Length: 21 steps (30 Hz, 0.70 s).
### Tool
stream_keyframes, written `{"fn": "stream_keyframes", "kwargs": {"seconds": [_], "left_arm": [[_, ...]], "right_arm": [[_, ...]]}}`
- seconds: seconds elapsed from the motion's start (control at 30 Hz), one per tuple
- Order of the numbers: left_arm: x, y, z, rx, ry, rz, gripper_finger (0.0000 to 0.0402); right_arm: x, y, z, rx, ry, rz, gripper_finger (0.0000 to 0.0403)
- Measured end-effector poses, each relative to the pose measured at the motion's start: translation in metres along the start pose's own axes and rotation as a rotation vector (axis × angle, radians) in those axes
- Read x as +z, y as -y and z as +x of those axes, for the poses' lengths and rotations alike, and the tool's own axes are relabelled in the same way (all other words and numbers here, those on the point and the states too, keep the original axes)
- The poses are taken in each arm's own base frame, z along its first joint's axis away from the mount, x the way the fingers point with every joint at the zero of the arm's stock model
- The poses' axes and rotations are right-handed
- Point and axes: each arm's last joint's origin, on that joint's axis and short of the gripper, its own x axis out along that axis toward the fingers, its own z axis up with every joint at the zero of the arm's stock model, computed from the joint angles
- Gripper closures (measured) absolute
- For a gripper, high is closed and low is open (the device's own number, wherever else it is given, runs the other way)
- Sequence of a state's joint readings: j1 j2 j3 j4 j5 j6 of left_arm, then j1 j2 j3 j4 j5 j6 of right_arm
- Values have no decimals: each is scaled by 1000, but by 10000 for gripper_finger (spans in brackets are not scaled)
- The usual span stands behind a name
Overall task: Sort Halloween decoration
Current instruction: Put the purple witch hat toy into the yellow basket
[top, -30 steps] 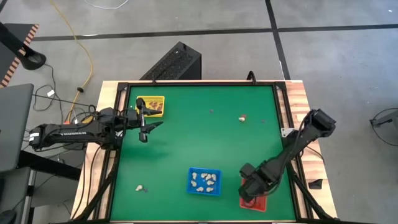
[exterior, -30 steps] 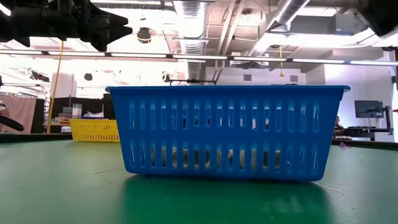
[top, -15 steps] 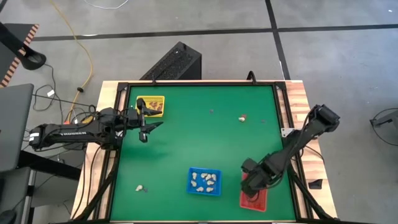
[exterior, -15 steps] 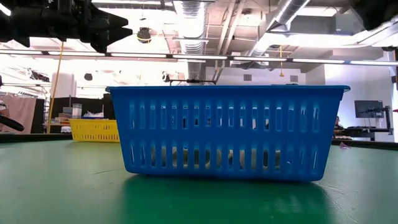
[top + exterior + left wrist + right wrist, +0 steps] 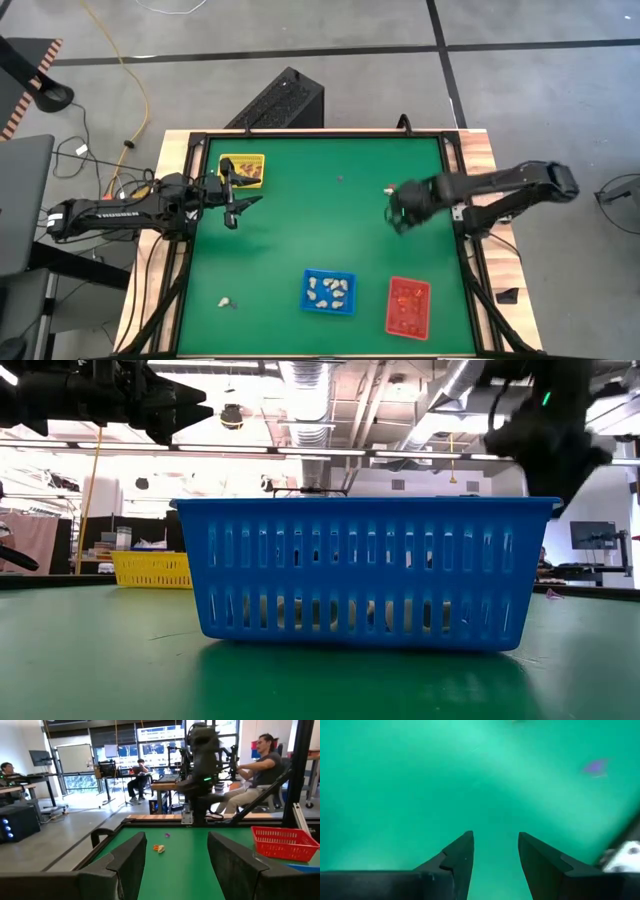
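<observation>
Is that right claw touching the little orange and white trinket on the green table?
Apart. The right wrist view shows the right gripper open over bare green table, nothing between its fingers.

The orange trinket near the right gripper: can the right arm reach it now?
Probably yes. The right gripper is open, empty and hangs close beside the orange trinket, with only bare green mat around it.

whitish-cream trinkets (image 5: 329, 290): heaped in blue tray | orange-red trinkets (image 5: 407, 303): in red tray | dark trinkets (image 5: 249, 172): in yellow tray | loose on tabletop: cream-and-orange piece (image 5: 388, 188) far right, small dark piece (image 5: 340, 179) mid-far, whitish piece (image 5: 225, 301) near left
</observation>
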<state>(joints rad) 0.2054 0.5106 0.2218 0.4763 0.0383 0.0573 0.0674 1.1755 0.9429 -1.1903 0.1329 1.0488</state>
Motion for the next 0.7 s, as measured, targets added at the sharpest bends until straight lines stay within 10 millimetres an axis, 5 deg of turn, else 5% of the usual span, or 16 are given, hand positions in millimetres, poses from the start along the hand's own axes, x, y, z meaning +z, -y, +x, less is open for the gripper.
{"fn": "stream_keyframes", "kwargs": {"seconds": [0.27,0.7], "left_arm": [[0,0,0,0,0,-19,198],[0,0,0,0,0,-28,198]], "right_arm": [[36,78,45,-141,-28,338,219],[70,113,90,-147,-59,371,223]]}}
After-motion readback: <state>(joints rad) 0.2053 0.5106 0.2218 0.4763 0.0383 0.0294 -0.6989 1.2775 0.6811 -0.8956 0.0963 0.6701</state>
